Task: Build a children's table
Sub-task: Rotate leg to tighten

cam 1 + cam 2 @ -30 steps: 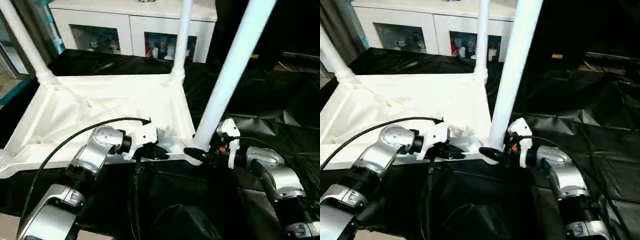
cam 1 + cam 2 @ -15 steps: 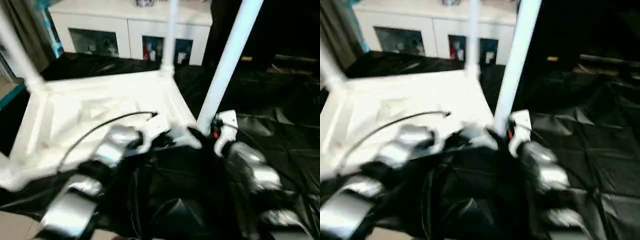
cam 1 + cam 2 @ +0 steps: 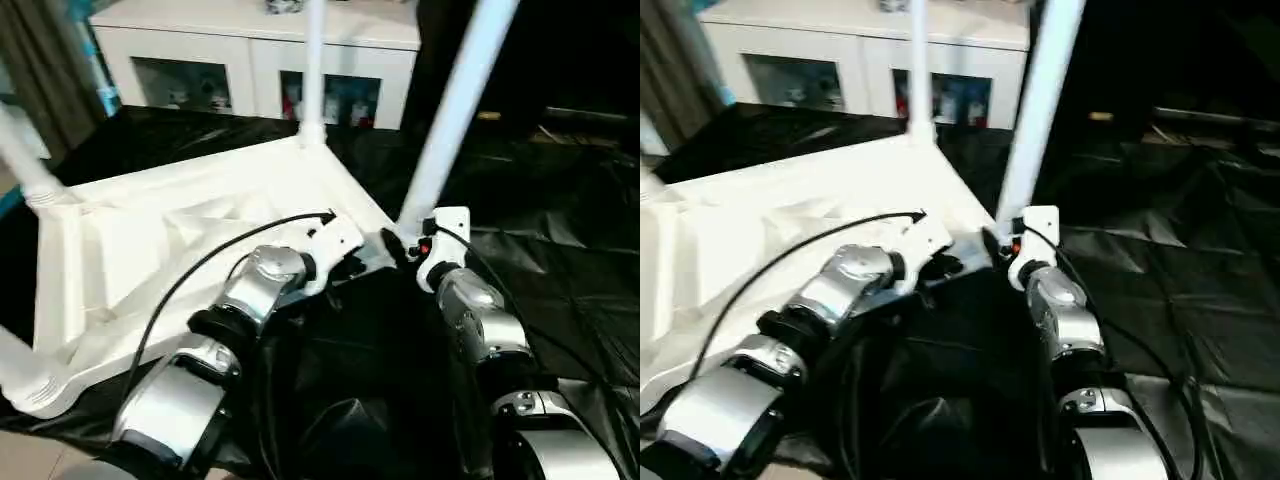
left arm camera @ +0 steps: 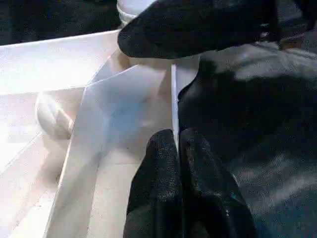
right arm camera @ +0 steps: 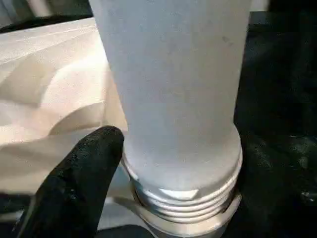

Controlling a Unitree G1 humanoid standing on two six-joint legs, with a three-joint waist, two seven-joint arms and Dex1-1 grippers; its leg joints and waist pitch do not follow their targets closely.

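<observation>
We see the children's table [image 3: 180, 230] lying upside down on the black-covered work table [image 3: 560, 260], legs up. Our left gripper [image 4: 177, 148] pinches the tabletop's thin near rim. Our right gripper [image 5: 163, 163] is spread around the near right leg [image 3: 455, 110] at its threaded base.
</observation>
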